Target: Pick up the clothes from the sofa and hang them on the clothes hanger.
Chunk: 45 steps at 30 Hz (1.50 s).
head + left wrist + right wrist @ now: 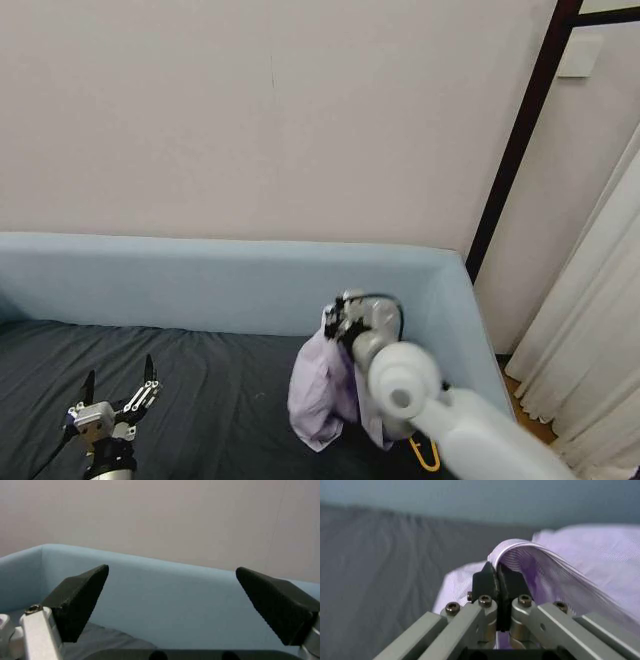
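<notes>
We note the shirt (322, 395) hanging over the sofa (200, 285) seat, a fold clamped in the right gripper (338, 322). The left gripper (118, 400) waits low, fingers apart. We judge the pickup done; next we release it over the sofa seat.

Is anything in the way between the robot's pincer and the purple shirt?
No, nothing. The right pincer is shut right on a fold of the purple shirt, above the sofa. The left pincer sits open, apart.
</notes>
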Motion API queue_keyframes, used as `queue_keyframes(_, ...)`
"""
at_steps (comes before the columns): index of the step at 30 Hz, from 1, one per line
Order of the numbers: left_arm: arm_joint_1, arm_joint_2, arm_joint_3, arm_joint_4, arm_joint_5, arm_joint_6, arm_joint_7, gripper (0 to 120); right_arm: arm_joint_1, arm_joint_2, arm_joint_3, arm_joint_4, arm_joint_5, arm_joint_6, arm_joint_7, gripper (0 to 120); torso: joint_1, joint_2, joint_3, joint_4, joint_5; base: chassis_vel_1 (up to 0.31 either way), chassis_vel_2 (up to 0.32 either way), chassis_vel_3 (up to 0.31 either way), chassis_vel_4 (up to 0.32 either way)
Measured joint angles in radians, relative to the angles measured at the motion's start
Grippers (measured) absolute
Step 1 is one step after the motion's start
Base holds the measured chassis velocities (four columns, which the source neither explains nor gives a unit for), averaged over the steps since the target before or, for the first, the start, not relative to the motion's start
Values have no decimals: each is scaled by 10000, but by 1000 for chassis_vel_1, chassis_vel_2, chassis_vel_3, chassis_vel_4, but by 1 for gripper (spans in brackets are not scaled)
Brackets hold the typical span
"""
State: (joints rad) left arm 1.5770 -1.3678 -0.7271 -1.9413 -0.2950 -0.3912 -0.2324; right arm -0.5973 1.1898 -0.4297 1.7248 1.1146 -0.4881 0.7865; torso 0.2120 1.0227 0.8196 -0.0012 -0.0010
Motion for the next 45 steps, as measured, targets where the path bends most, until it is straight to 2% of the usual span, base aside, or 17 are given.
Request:
queue_keyframes(4, 38, 26, -91, 112, -52, -86, -6, 100, -502, 781, -337, -1575, -1301, 498, -951, 0, 0, 0, 0, 1, 1, 0, 0, 0, 0)
queue_keyframes(8, 54, -20, -87, 191, -49, -169, -12, 100, -687, 973, -326, -1934, -1608, 671, -1358, 0, 0, 0, 0, 2, 0, 0, 0, 0, 0)
queue_keyframes(11, 41, -114, 35, 221, 40, -205, -13, 100, -977, 736, -46, -1469, -1061, 11, -1697, 12, 0, 0, -1, -2, -1, 0, 0, 0, 0)
queue_keyframes(13, 24, -138, 77, 221, 80, -205, -13, 100, -1074, 666, -8, -1298, -870, -161, -1700, 15, 0, 0, 0, -3, -1, 0, 0, 0, 0)
queue_keyframes(15, -9, -192, 178, 187, 160, -192, -13, 100, -1315, 519, 155, -858, -379, -785, -1681, 25, 0, 0, -1, -2, 2, 0, 0, 0, 0)
queue_keyframes(16, -9, -192, 178, 187, 160, -192, -13, 100, -1315, 519, 155, -858, -379, -785, -1681, 25, 0, 0, -1, -2, 2, 0, 0, 0, 0)
queue_keyframes(20, -40, -247, 280, 134, 245, -164, -12, 100, -1616, 300, 602, -158, 656, -2124, -1606, 43, 0, 0, -1, 0, 3, 0, 0, 0, 0)
queue_keyframes(21, -40, -247, 280, 134, 245, -164, -12, 100, -1616, 300, 602, -158, 656, -2124, -1606, 43, 0, 0, -1, 0, 3, 0, 0, 0, 0)
queue_keyframes(23, -32, -249, 282, 127, 249, -162, -12, 100, -1670, 133, 816, 4, 354, -2417, -2039, 52, 0, 0, -1, 0, 3, 0, 0, 0, 0)
queue_keyframes(26, 29, -184, 214, 112, 234, -169, -13, 100, -1668, -180, 1309, -60, -1280, -2216, -3262, 65, 0, 0, 0, 0, 4, 0, 0, 0, 0)
queue_keyframes(27, 29, -184, 214, 112, 234, -169, -13, 100, -1668, -180, 1309, -60, -1280, -2216, -3262, 65, 0, 0, 0, 0, 4, 0, 0, 0, 0)
queue_keyframes(30, 47, -101, 112, 111, 174, -184, -32, 100, -1501, -465, 2019, -188, -1944, -2101, -4153, 80, 1, 0, 0, 0, 4, 0, 0, 0, 0)
queue_keyframes(31, 47, -101, 112, 111, 174, -184, -32, 100, -1501, -465, 2019, -188, -1944, -2101, -4153, 80, 1, 0, 0, 0, 4, 0, 0, 0, 0)
queue_keyframes(35, 34, -109, 150, 116, 168, -189, -42, 100, -1434, -784, 2592, -617, -2562, -2103, -5241, 97, 1, 0, 0, 1, 2, 0, 0, 0, 0)
queue_keyframes(40, 42, -110, 181, 58, 181, -192, -46, 100, -1829, -954, 2911, -1360, -3526, -2113, -6443, 100, 1, 0, 0, -1, 4, 0, 0, 0, 0)
queue_keyframes(45, 45, -100, 174, 14, 185, -188, -53, 100, -2107, -1016, 3319, -1946, -3583, -2023, -7469, 100, 1, 0, 0, -2, 3, 0, 0, 0, 0)
